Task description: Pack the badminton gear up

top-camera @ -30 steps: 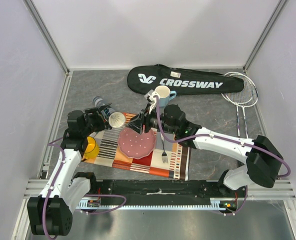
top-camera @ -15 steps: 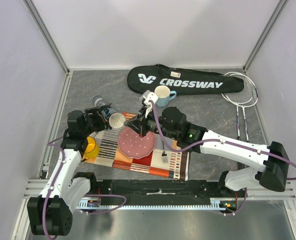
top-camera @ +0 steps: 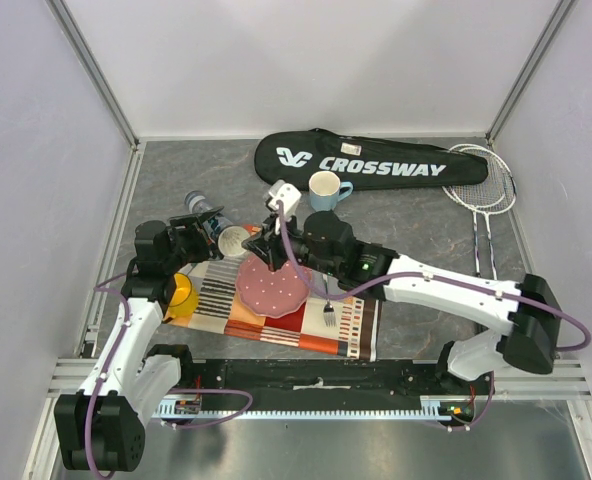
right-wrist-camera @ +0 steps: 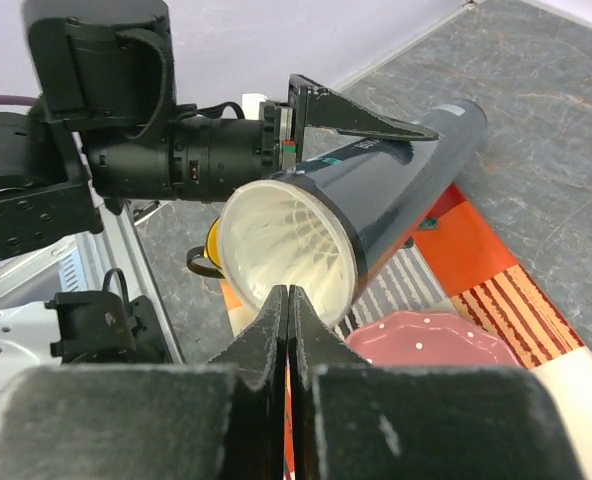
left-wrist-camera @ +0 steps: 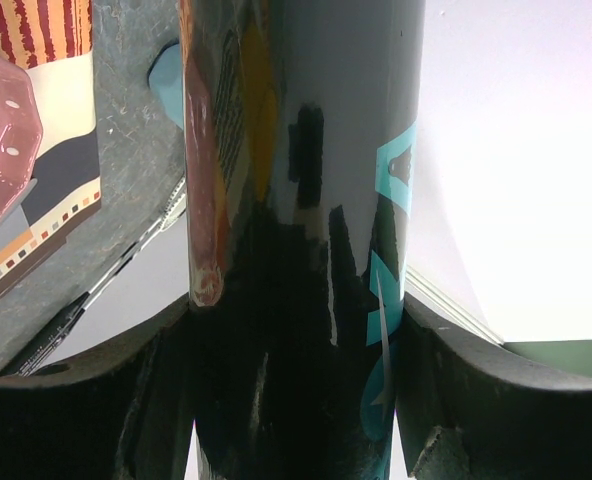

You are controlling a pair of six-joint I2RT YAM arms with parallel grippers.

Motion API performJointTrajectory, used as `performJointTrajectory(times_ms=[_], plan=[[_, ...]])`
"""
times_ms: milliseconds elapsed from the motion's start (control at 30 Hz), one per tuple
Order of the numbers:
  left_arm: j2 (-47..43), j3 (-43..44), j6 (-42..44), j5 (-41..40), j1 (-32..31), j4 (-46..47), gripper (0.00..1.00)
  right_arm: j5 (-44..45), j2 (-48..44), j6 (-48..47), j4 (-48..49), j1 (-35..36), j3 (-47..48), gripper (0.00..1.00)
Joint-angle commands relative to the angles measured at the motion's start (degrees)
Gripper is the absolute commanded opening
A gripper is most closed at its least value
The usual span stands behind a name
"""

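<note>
**Tube, gripped, mouth open**

Left gripper is clamping the tube's sides. A shuttlecock is sitting inside the open mouth. Right gripper, fingers pressed together, is pointing at that mouth. Bag and rackets are lying close together, farther back.

Tally, top view. Two rackets, heads overlapping, right side. One racket bag, upper centre. One dark tube, left of centre; white shuttlecock feathers show inside its mouth, number not tellable. One light blue cup, one yellow mug, one pink plate, one fork, one striped cloth.
</note>
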Motion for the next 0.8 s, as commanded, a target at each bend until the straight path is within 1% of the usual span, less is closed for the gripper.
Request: performJointTrajectory(times_ms=[0,100,133,233,333,367,467,633,767], plan=[[-1.2,2.4,1.4,1.2,-0.2,3.2,0.02,-0.9,7.4,-0.2,4.1,0.3,4.1,0.0],[-1.6,2.9,1.4,1.3,-0.3,3.0,0.02,2.2,12.5,-1.4,2.1,0.3,7.3,0.0],[-1.6,2.9,1.3,1.3,-0.3,2.9,0.02,2.8,12.8,-1.9,2.1,0.2,7.4,0.0],[-1.8,2.2,0.7,1.7,-0.3,3.1,0.02,3.0,10.4,-2.0,3.1,0.2,6.3,0.0],[-1.9,1.4,0.4,1.3,-0.3,3.4,0.02,1.5,6.3,-2.2,3.7,0.4,4.7,0.0],[-1.8,1.3,0.2,1.3,-0.3,3.7,0.02,1.4,3.6,-2.1,4.0,0.3,4.3,0.0],[-1.8,1.1,0.0,1.0,-0.3,3.9,0.02,2.2,-0.8,-2.3,2.9,1.0,2.9,0.0],[-1.6,1.2,0.3,0.8,-0.3,3.9,0.02,3.2,-2.6,-2.5,1.2,2.0,2.1,0.0],[-1.6,1.6,0.4,1.2,-0.2,3.9,0.02,2.5,-0.1,-1.6,3.5,2.0,0.7,0.0]])
